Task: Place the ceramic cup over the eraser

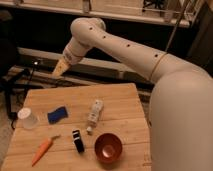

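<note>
**Cup sits low and to the left of my gripper**

My gripper (61, 68) hangs in the air far behind the eraser (77, 140), past the back edge of the table (120, 100). I cannot tell whether it is open or closed. The ceramic cup (28, 118) stands left of the eraser and slightly behind it, well apart from me, so I judge my reach goes down and leftward. The cup is small, plain white and tapered. The eraser is black with a white band, and its long axis runs roughly near to far.

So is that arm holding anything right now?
Nothing. The gripper hangs bare in the air; the cup sits apart on the table.
</note>
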`<act>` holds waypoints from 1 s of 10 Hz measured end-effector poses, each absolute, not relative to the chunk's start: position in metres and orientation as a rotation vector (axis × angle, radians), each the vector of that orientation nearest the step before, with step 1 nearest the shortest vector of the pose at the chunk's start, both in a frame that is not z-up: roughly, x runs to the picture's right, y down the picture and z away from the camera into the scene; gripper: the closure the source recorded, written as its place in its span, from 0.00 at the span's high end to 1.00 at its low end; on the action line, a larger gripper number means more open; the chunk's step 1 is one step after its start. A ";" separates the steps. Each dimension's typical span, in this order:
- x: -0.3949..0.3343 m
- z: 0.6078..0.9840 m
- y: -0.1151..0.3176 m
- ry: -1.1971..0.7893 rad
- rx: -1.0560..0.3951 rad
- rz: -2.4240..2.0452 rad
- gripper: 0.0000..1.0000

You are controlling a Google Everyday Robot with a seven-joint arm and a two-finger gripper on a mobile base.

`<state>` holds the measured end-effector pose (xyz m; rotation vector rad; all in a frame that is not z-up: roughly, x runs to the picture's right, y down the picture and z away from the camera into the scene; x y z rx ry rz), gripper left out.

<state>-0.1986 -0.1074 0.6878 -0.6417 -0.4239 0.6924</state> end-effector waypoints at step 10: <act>-0.242 0.686 -0.092 -0.461 -0.633 0.566 0.80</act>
